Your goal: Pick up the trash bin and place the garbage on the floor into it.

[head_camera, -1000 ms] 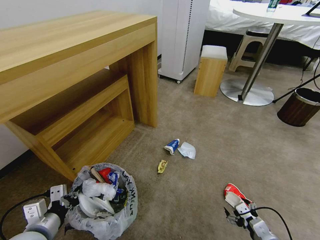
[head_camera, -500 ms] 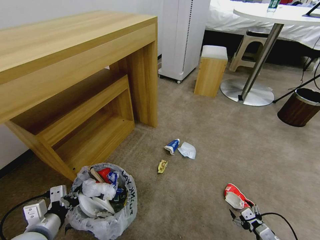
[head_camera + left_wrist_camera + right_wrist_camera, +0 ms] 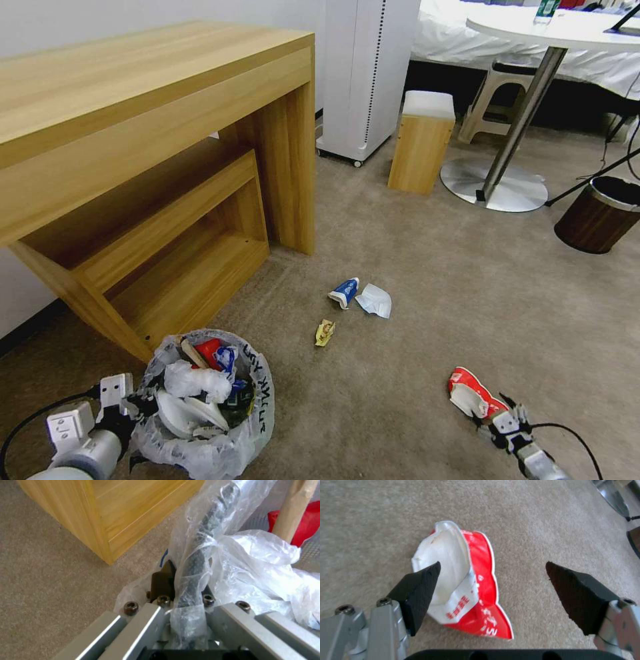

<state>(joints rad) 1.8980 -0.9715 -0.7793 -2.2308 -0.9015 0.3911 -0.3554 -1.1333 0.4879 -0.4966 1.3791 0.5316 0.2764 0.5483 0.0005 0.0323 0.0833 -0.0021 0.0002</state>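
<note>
Red wrapper [image 3: 470, 585] between right pincer's [image 3: 493, 567] spread fingers.

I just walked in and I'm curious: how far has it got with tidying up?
Well along. The bin, held by the left gripper at its rim, already holds litter. The open right gripper is at a red wrapper. A blue wrapper, tissue and yellow wrapper remain on the carpet.
</note>
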